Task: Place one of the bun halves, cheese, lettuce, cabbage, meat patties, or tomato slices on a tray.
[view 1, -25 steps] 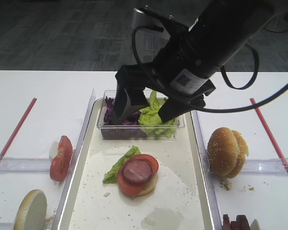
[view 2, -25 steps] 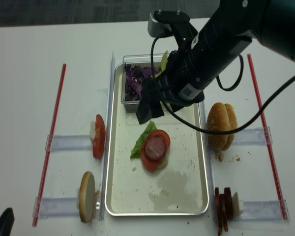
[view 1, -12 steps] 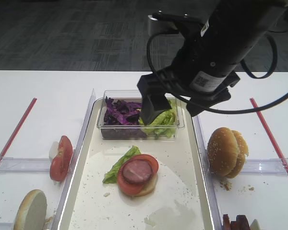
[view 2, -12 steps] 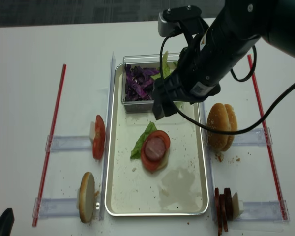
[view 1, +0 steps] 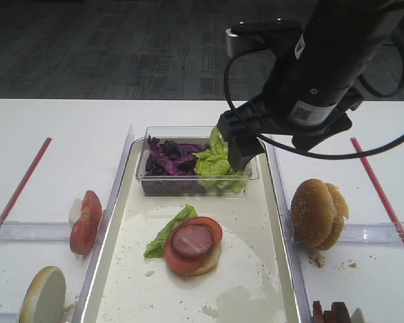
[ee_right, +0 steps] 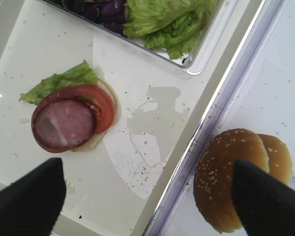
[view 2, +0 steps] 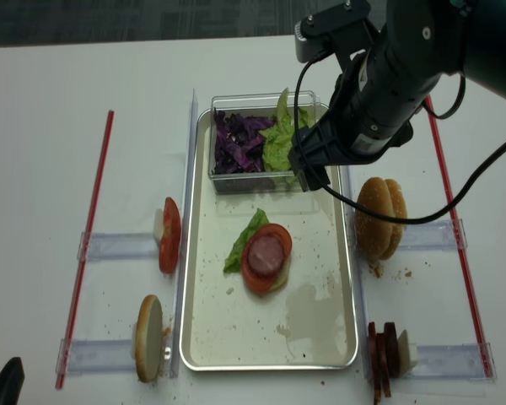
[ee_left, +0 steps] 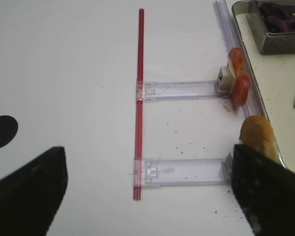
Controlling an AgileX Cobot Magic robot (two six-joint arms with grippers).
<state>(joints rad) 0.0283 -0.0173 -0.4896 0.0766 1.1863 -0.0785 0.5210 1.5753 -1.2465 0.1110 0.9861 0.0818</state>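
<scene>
On the silvery tray lies a stack of a bun half, a lettuce leaf, a tomato slice and a meat patty on top. My right gripper hangs open and empty over the tray's right rim, between the stack and the upright bun halves. In the overhead view it is at the tub's right end. My left gripper stands open and empty over the table, left of another bun half and the tomato slices. No cheese is in view.
A clear tub at the tray's far end holds purple cabbage and lettuce. Meat patties stand in a holder at the front right. Red rods and clear rails lie either side.
My right arm has swung right, from above the cabbage side of the tub to the tray's right edge. Its jaws stay open and empty. The food has not moved.
</scene>
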